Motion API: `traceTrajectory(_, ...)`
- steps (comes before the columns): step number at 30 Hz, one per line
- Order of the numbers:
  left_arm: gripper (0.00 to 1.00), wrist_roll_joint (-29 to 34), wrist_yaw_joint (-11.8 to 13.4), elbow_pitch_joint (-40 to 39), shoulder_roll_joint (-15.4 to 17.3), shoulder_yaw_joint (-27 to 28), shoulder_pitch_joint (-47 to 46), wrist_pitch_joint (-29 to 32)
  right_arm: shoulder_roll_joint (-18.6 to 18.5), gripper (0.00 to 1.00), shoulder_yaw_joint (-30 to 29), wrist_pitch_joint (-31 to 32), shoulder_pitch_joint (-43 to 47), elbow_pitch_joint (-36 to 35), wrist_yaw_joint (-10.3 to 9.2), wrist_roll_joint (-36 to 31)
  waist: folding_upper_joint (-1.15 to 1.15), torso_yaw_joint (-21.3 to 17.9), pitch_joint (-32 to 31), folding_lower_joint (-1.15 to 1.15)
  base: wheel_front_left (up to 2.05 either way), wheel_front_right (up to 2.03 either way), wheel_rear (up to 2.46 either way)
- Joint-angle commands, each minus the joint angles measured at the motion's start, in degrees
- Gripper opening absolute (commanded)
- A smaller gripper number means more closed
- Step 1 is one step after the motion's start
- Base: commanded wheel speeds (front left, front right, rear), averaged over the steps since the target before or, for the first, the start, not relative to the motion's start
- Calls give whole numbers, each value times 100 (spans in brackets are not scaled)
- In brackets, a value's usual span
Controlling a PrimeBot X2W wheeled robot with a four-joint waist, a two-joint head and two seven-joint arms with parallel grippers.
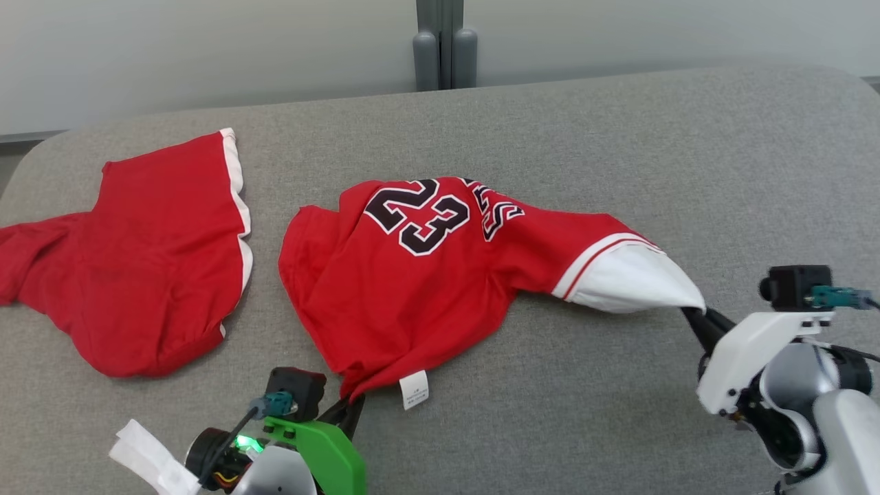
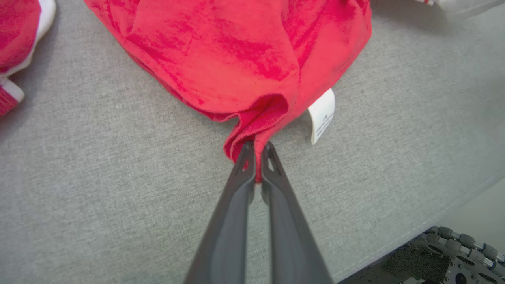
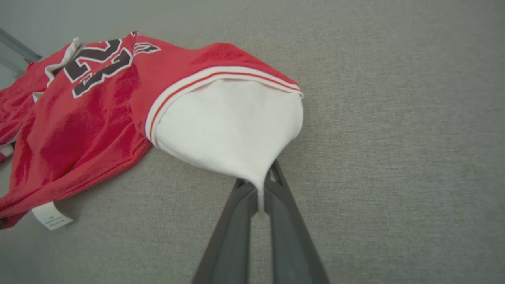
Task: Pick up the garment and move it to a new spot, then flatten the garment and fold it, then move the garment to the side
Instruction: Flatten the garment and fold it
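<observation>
The garment [image 1: 426, 275] is a red jersey with a black 23 and a white sleeve end, lying crumpled in the middle of the grey table. My left gripper [image 1: 354, 402] is shut on its red near corner, beside a white label [image 1: 414, 389]. The left wrist view shows the red cloth [image 2: 236, 51] bunched between the closed fingers [image 2: 240, 173] of that gripper [image 2: 257, 159]. My right gripper [image 1: 691, 313] is shut on the tip of the white sleeve [image 1: 632, 278], which it pulls to a point. In the right wrist view the white cloth [image 3: 229, 126] narrows into that gripper [image 3: 260, 185].
A second red garment [image 1: 144, 261] with white trim lies flat at the table's left. The grey padded table [image 1: 619, 151] has a rounded far edge, with a grey post [image 1: 443, 45] behind it. Bare table surface stretches to the right and far side.
</observation>
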Motion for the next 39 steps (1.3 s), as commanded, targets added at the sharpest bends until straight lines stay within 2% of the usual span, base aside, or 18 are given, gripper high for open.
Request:
traceTrajectory(1, 0, -143, 7, -357, 95, 79, 172, 100, -52, 0, -188, 65, 213, -394, -6, 286, 0, 43, -166, 0, 0, 0, 0)
traceTrajectory(3, 0, -334, -9, -923, 214, 217, 302, 283, -145, 0, -515, 180, 440, -1026, -5, 612, 0, 44, -264, 0, 0, 0, 0)
traceTrajectory(7, 0, -446, 155, -2005, 608, 559, 484, 743, -159, 0, -1205, 456, 868, -2408, -4, 967, 0, 7, -415, 0, 0, 0, 0)
traceTrajectory(13, 0, -618, 294, -3236, 1013, 1001, 571, 1190, -90, 0, -1964, 984, 1182, -4168, -5, 1171, 0, -129, -502, 0, 0, 0, 0)
traceTrajectory(18, 0, -846, 75, -4048, 1175, 993, 96, 1520, -275, 0, -2484, 1429, 858, -5079, -5, 1275, 0, -119, -389, 0, 0, 0, 0)
traceTrajectory(22, 0, -1014, -153, -4309, 1371, 941, -737, 1957, -614, 0, -2911, 1832, 254, -5410, -5, 1395, 0, -69, -212, 0, 0, 0, 0)
traceTrajectory(25, 0, -1182, -272, -4237, 1430, 845, -1532, 2312, -985, 0, -3042, 2162, -421, -5392, -5, 1493, 0, -67, 35, 0, 0, 0, 0)
traceTrajectory(29, 0, -1430, -369, -3761, 1404, 716, -2831, 2789, -1398, 0, -2910, 2560, -1686, -4972, -5, 1502, 0, -89, 632, 0, 0, 0, 0)
traceTrajectory(35, 0, -1342, -441, -2040, 1144, 436, -5159, 3282, -1629, 0, -2207, 2918, -4157, -3322, -5, 768, 0, 19, 1863, 0, 0, 0, 0)
traceTrajectory(39, 0, -925, -417, -616, 834, 315, -6657, 3141, -1383, 0, -1459, 2659, -5916, -1963, -5, -150, 0, 27, 2677, 0, 0, 0, 0)
